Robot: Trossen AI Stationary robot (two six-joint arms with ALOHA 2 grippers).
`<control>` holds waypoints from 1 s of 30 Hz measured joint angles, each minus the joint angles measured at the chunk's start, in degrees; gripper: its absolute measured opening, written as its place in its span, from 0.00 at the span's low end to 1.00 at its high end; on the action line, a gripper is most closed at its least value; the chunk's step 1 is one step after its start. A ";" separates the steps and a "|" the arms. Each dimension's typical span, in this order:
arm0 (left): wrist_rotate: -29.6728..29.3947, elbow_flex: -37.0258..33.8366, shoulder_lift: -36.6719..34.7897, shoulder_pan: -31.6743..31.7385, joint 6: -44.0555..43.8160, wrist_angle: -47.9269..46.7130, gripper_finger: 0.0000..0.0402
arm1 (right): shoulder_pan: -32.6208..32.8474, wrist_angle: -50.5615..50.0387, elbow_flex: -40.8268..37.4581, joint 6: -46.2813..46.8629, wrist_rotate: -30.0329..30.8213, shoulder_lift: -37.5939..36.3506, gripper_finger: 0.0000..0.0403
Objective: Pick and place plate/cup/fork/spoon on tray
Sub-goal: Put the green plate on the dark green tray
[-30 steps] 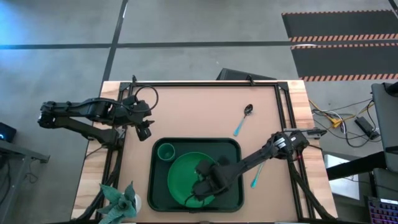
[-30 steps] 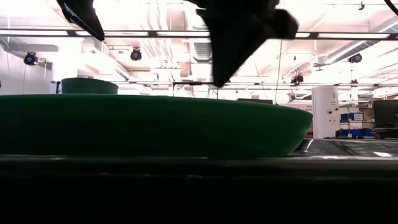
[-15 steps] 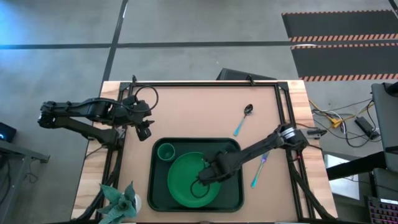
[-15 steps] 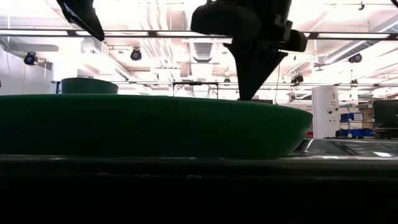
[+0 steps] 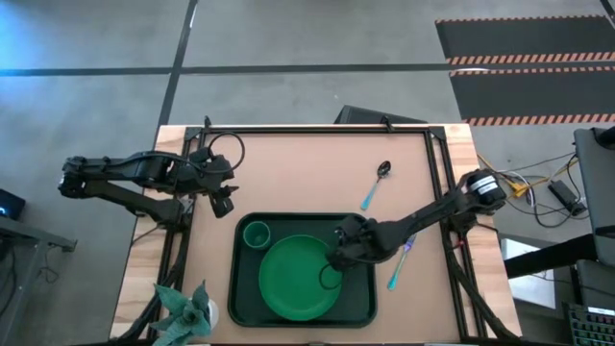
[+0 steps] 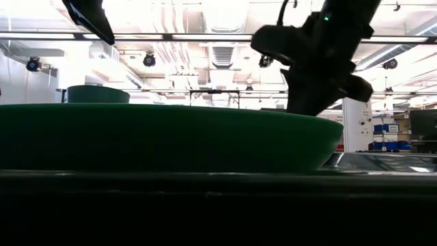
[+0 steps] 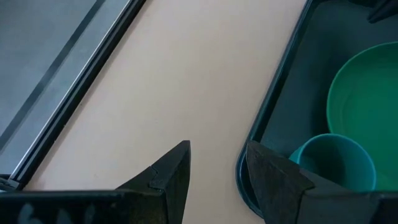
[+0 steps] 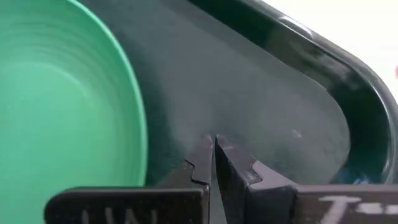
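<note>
The tray (image 5: pixel 360 226) holds the plate (image 5: pixel 293 279) and the cup (image 5: pixel 256 234). My right gripper (image 5: pixel 332 270) hangs over the plate's rim, fingers pressed together, empty. My left gripper (image 5: pixel 227 201), fingers spread, waits beside the tray. No readable writing.

Looking like an industrial lab or workshop

Showing striped hazard mats (image 5: pixel 524 43) on grey concrete, exposed ceiling ducts (image 6: pixel 225 55), storage bins (image 6: pixel 386 128), loose cables (image 5: pixel 524 183) trailing beside the table (image 5: pixel 298 173).

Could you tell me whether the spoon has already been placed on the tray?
No, the spoon lies on the bare table beyond the tray, which holds only the plate and the cup.
</note>
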 joint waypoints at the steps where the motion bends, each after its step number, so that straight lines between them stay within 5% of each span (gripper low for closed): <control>1: 0.00 0.00 0.02 -0.02 0.00 0.00 0.35 | 0.00 0.48 -0.53 0.63 -0.31 -0.06 0.02; 17: -0.02 0.00 0.02 -0.01 1.45 -0.02 0.35 | -0.02 16.35 -2.17 1.37 -2.96 6.51 0.02; 25: -0.02 0.00 0.02 0.00 1.51 0.00 0.35 | 0.13 15.80 2.19 -0.18 -4.61 9.38 0.02; 30: -0.02 0.00 0.02 -0.02 1.55 -0.02 0.35 | 0.13 2.86 4.51 0.84 -4.64 7.75 0.02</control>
